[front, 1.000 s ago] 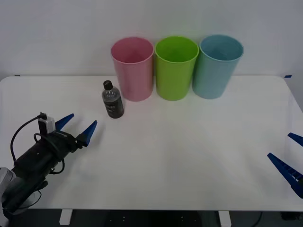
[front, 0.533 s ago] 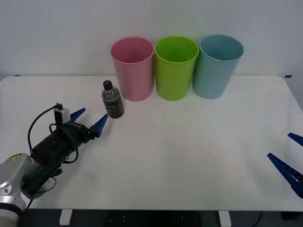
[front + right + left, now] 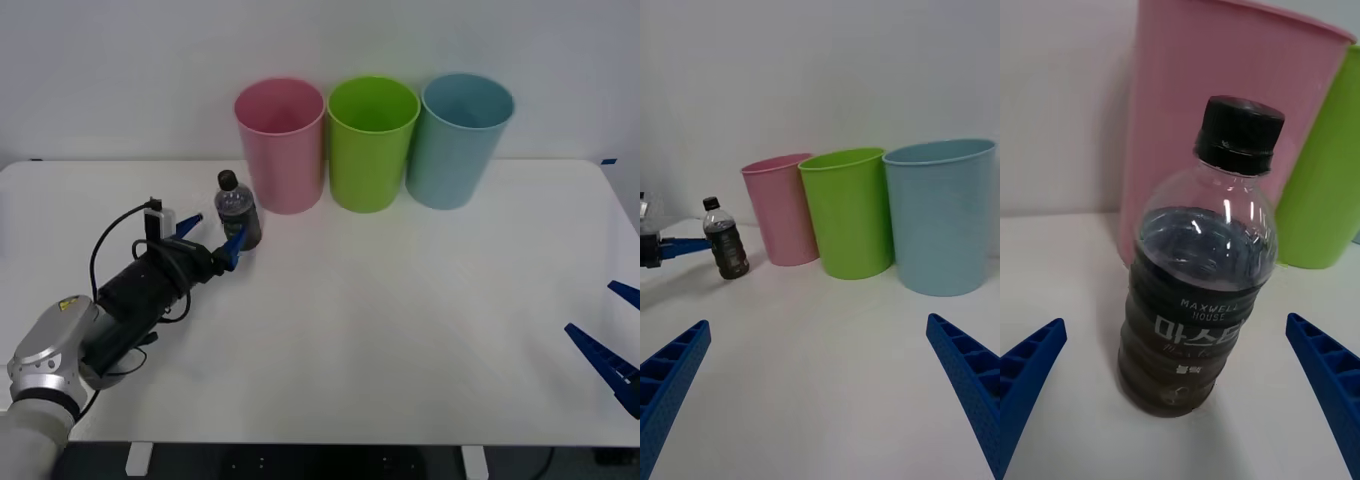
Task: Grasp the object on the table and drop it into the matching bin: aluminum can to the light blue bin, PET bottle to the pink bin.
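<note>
The PET bottle, dark liquid under a black cap, stands upright on the white table, just left of and in front of the pink bin. My left gripper is open, low over the table, with its fingertips reaching the bottle's near side. In the left wrist view the bottle fills the space between the spread fingers, with the pink bin right behind it. The light blue bin stands at the right end of the row. My right gripper hangs open at the table's right edge.
A lime green bin stands between the pink and light blue bins, the three nearly touching along the table's back. The right wrist view shows the bottle, the pink bin, the green bin and the light blue bin.
My left arm has reached forward and to the right across the table, bringing its open gripper up to the bottle. The bottle and my right arm have not moved.
</note>
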### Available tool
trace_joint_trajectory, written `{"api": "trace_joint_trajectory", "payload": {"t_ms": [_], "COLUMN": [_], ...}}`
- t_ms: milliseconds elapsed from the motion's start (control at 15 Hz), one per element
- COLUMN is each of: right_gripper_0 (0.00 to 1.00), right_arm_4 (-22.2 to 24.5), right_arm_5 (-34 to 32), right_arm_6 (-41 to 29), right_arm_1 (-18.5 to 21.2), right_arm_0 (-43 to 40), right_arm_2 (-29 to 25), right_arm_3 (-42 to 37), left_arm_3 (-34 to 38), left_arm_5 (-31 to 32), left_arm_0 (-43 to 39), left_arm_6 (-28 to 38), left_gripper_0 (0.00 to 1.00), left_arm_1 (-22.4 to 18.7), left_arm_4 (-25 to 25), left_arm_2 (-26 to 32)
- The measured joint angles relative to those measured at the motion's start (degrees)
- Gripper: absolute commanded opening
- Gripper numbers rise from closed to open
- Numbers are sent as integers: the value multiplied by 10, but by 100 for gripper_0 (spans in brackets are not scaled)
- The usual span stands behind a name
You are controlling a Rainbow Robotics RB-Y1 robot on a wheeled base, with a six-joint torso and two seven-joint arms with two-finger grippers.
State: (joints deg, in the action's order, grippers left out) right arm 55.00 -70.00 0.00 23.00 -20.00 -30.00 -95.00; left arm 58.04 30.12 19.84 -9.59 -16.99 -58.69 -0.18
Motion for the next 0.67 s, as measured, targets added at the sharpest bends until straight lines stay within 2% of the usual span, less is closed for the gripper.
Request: {"api": "trace_joint_trajectory", "payload": {"t_ms": [467, 667], "right_gripper_0": [100, 100], "right_arm_4": [0, 0], "right_arm_5": [0, 0], "right_arm_6": [0, 0], "right_arm_1": [0, 0], "right_arm_0": [0, 0], "right_arm_2": [0, 0], "right_arm_3": [0, 0], "left_arm_3": [-85, -91], "left_arm_5": [-7, -19], "left_arm_0": [75, 85], "left_arm_6": [-9, -10], "left_gripper_0": [100, 100], "left_arm_1": [12, 21], "left_arm_4": [-18, -29], "left_arm_2": [0, 0]}}
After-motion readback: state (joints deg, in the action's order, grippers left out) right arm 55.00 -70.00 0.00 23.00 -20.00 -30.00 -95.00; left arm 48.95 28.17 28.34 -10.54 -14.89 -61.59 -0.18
